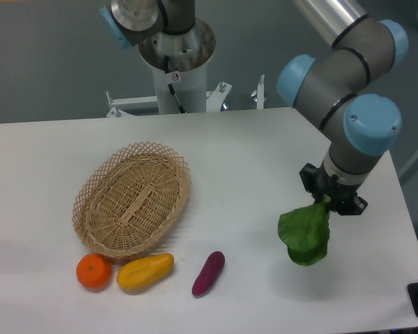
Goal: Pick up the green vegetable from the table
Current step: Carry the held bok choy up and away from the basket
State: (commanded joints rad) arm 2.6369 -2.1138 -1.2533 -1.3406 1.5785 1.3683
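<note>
The green vegetable (305,234), broad dark green leaves hanging downward, dangles above the right part of the white table (251,153). My gripper (329,200) is shut on its upper end, where the stem is hidden between the dark fingers. A faint shadow lies on the table below the leaves, so the vegetable hangs clear of the surface.
A woven wicker basket (132,198) lies at the left centre. In front of it sit an orange (94,271), a yellow mango-like piece (145,271) and a purple eggplant-like piece (208,273). The robot base (177,56) stands behind the table. The table's right edge is close to the arm.
</note>
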